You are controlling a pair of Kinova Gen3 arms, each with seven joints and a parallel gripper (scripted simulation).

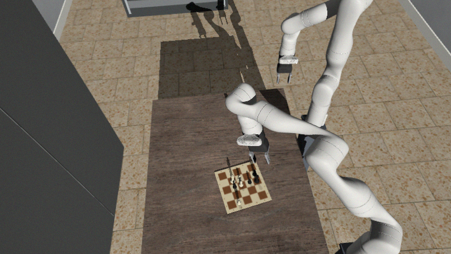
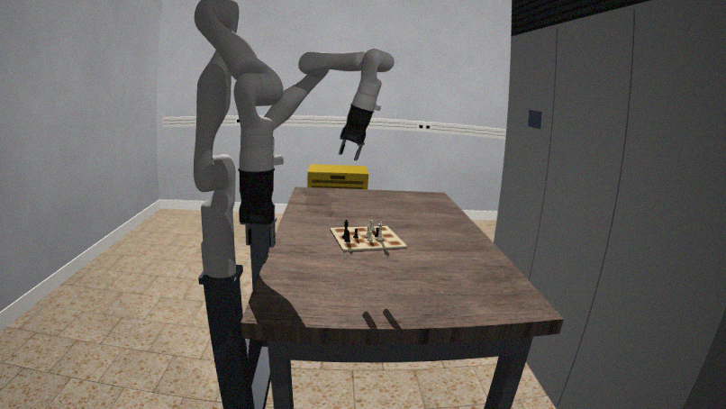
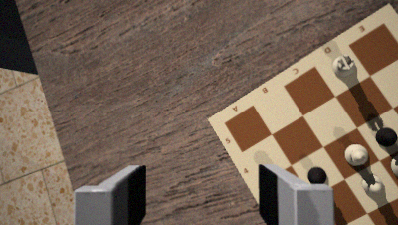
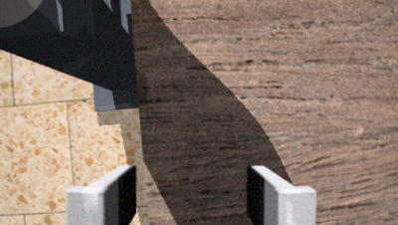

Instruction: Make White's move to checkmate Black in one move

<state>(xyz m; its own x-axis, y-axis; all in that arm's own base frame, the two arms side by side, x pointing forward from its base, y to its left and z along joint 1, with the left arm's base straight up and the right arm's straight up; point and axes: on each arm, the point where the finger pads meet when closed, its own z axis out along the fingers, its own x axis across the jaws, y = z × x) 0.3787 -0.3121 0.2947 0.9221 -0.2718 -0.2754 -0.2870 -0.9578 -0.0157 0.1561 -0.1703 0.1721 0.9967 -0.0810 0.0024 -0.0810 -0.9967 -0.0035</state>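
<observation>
"What is biggest here?"

"The table (image 1: 176,151) (image 2: 431,295) (image 3: 149,75) (image 4: 323,75). On it lies the board (image 1: 252,189) (image 2: 398,242) (image 3: 297,140), flat, all pieces upright on it."

"And the hands?"

"The left gripper (image 1: 260,157) (image 2: 349,151) (image 3: 202,189) is higher than the board, off its A side, with fingers spread and nothing between. The right gripper (image 1: 283,78) (image 2: 260,234) (image 4: 191,189) is spread also, nothing inside, well apart from the board."

"Where is the piece to move?"

"It must be a white one; which one, I cannot tell. The tall white piece (image 1: 232,178) (image 2: 379,231) (image 3: 396,166) stands in the board's crowded part, the lone white piece (image 1: 238,202) (image 2: 371,222) (image 3: 344,65) at the board's rank 5 edge. Both are lower than the left gripper and to its side, so it should travel over the board and then descend."

"How will it handle?"

"I think light and stiff, maybe a little slippery, and easy to tip. I would take it by the middle of the body, straight from above. The small black piece (image 1: 249,182) (image 2: 356,233) (image 3: 316,175), near the board's A side, could be knocked by a wide finger."
</observation>
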